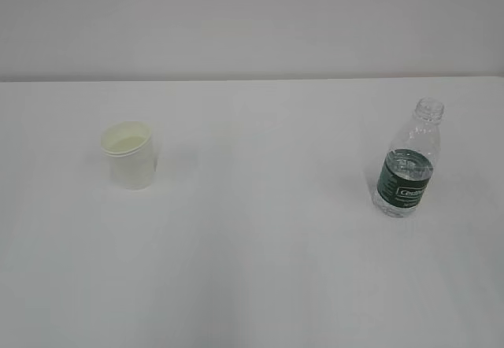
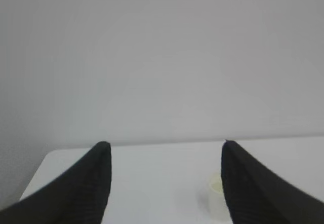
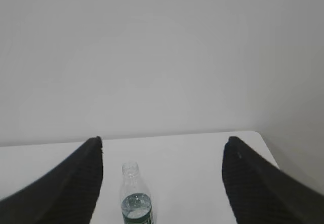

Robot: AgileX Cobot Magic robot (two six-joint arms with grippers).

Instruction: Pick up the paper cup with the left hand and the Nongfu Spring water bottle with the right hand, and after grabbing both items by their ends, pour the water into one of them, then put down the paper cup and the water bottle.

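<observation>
Exterior view: a plain white table [image 1: 252,269] against a pale wall, with no robot arm in sight. The paper cup [image 1: 127,155] stands upright on the left side, its cream inside showing; whether it holds any liquid is unclear. Well apart from it, on the right, the water bottle [image 1: 408,163] stands upright and capless, with the water [image 1: 409,161] reaching roughly to the top of its dark green label. In the left wrist view, the left hand [image 2: 164,183] has its two black fingers spread wide with nothing between them; the cup sits low ahead, partly hidden behind the right-side finger. In the right wrist view, the right hand [image 3: 162,181] is likewise spread wide and empty, with the bottle ahead, nearer the left-side finger than the middle of the gap. Neither object is centred, so a straight approach could clip and topple it. The bottle is the greater worry, being open-necked and likely to spill. The light cup could crush if squeezed hard.
</observation>
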